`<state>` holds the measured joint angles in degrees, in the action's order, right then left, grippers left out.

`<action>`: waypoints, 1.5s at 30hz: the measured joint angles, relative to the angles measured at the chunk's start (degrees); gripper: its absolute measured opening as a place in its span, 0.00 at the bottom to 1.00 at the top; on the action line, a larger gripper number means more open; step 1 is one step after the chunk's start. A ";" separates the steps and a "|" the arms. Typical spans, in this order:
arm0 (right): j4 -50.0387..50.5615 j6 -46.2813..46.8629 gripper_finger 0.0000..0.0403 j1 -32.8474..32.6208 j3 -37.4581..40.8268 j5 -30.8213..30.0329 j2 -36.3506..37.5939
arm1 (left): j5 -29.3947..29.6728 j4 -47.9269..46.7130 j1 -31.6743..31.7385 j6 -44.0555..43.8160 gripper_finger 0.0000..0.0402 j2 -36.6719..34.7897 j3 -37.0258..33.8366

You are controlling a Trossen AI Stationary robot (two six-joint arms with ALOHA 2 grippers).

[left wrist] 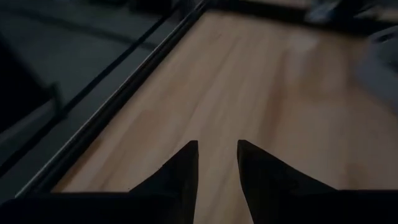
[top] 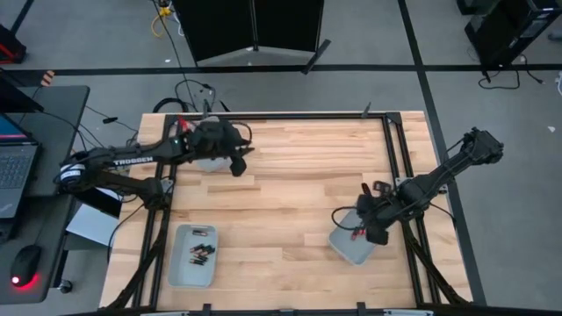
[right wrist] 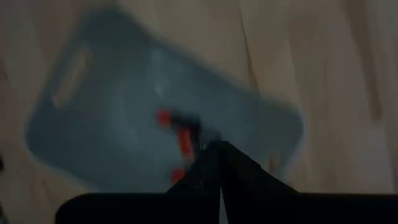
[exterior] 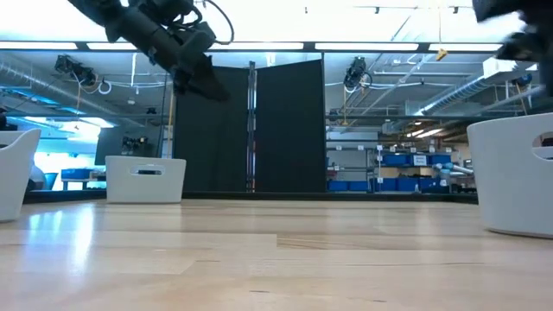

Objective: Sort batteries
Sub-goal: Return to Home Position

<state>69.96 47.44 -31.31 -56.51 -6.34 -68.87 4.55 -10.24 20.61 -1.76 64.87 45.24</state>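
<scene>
At the near-left corner of the table (top: pixel 281 219) a pale grey tray (top: pixel 183 274) lies flat and square to the edges. A handful of batteries (top: pixel 201 252), dark with red ends, lie loosely grouped in its middle and far part.

Toward the near-right corner a second tray (top: pixel 345 249) sits skewed to the table's edges. It holds more red-ended cells (right wrist: pixel 184 138), too blurred to count. The right end effector (right wrist: pixel 219 149) hangs just above this tray, over its far side. Its fingers are pressed together at the tips, with nothing between them.

By the far-left corner stands a third tray (exterior: pixel 121 186), mostly hidden under the left arm from above; what it contains cannot be made out. The left end effector (left wrist: pixel 217 152) is raised well above the table beside that tray, on the side toward the table's middle. It points down at bare wood. Its two fingers stand a narrow gap apart and carry nothing.
</scene>
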 joint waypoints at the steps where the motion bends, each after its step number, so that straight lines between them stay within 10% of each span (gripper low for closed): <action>1: -2.77 -2.06 0.03 0.30 0.07 -2.06 0.20 | -0.94 3.21 -0.68 0.02 0.30 -0.01 -1.34; 10: -32.24 -28.95 0.03 11.66 6.37 -9.26 0.22 | -4.71 28.20 -5.63 0.19 0.30 -0.07 -12.41; 19: -61.47 -50.73 0.02 29.07 13.62 2.73 0.20 | -6.47 39.30 -6.79 4.20 0.30 -0.09 -17.88; 32: -80.97 -59.21 0.02 42.79 21.01 17.92 1.78 | -12.23 46.14 -6.80 5.81 0.30 -5.72 -24.82; 45: -89.73 -56.11 0.02 50.06 36.11 17.04 19.16 | -11.53 46.57 -6.76 4.13 0.30 -19.91 -34.26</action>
<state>-19.77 -8.68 18.75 -20.40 10.69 -49.71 -6.98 36.33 13.85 2.38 44.96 10.97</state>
